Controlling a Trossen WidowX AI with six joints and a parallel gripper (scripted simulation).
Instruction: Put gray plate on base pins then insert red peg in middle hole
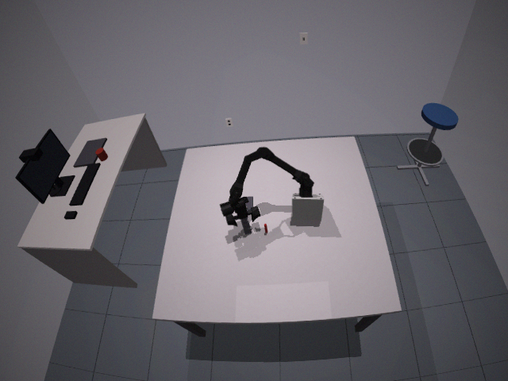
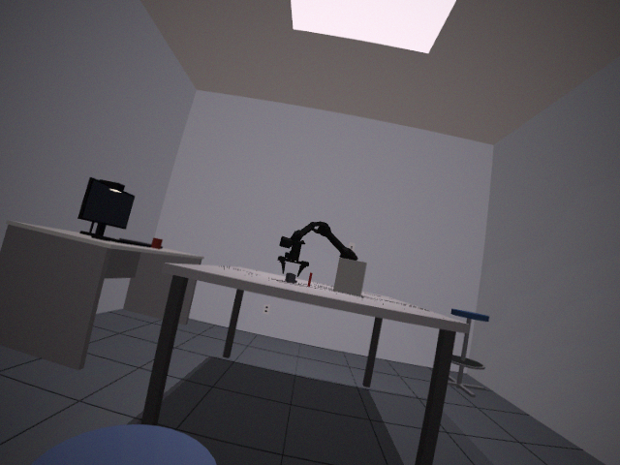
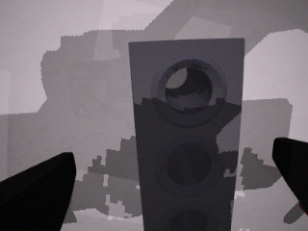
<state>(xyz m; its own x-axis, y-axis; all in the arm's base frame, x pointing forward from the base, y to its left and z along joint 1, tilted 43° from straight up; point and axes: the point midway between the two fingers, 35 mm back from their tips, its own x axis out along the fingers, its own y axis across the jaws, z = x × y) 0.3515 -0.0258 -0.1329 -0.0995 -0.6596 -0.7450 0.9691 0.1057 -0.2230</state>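
Observation:
The gray plate is a long slab with three holes in a row. It lies on the white table, right under my gripper. The gripper is open and empty. It hangs a little above the plate, with one finger on each long side. The red peg stands upright just right of the plate and shows as a red sliver in the wrist view. A second gray piece, likely the base, lies just beyond the plate. It is mostly hidden, and I cannot make out its pins.
The arm's white pedestal stands on the table right of the peg. A side desk with a monitor, a keyboard and a red cup is off to the left. A blue stool stands at the far right.

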